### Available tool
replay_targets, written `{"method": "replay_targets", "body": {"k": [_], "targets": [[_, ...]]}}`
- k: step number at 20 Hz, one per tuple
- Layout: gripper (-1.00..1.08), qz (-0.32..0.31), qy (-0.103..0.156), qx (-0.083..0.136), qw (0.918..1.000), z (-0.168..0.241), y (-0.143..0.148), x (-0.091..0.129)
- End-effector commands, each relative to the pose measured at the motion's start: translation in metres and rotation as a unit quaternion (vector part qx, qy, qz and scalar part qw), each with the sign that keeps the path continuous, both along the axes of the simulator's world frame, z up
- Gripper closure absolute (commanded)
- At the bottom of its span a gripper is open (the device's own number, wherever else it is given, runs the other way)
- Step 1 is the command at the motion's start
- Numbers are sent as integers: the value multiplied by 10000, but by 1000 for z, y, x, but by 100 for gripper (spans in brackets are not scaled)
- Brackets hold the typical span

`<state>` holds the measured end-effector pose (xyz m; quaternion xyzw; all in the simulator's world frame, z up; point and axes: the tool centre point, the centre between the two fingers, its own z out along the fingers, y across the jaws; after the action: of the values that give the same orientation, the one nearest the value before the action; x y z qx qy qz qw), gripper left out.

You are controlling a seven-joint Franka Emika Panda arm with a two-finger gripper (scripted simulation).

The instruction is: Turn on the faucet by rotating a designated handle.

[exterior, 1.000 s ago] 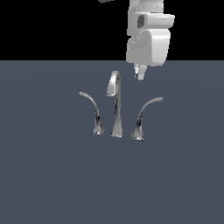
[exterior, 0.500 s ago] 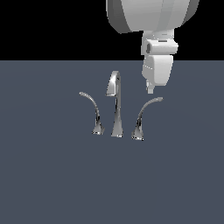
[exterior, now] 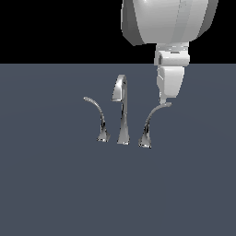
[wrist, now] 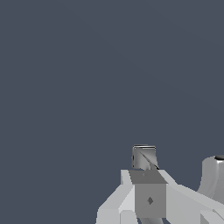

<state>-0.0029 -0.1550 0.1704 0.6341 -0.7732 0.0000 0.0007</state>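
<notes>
The chrome faucet stands on the dark grey floor in the exterior view: a tall hooked spout (exterior: 122, 110) in the middle, a slim curved lever (exterior: 97, 115) to its left, and the thicker curved handle (exterior: 150, 123) to its right. My gripper (exterior: 164, 100) hangs from above with its fingers together. Its tip is at the handle's upper free end, touching or almost touching it. In the wrist view the fingers (wrist: 149, 197) sit over the handle's square base (wrist: 144, 157). Another chrome piece (wrist: 213, 177) shows at the edge.
The dark grey floor (exterior: 55, 184) spreads flat around the faucet. The arm's bulky white body (exterior: 168, 20) fills the top of the exterior view above the handle.
The gripper has moved toward the exterior view's right and come down, from above the spout area to the free tip of the thicker handle. The faucet parts have not moved.
</notes>
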Motion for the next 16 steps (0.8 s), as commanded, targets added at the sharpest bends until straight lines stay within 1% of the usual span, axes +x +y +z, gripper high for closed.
{"method": "replay_targets", "body": {"k": [1, 3, 16], "targets": [[108, -16, -4, 0, 10000, 0, 0, 0], [108, -11, -2, 0, 10000, 0, 0, 0], [108, -15, -4, 3, 10000, 0, -9, -44]]}}
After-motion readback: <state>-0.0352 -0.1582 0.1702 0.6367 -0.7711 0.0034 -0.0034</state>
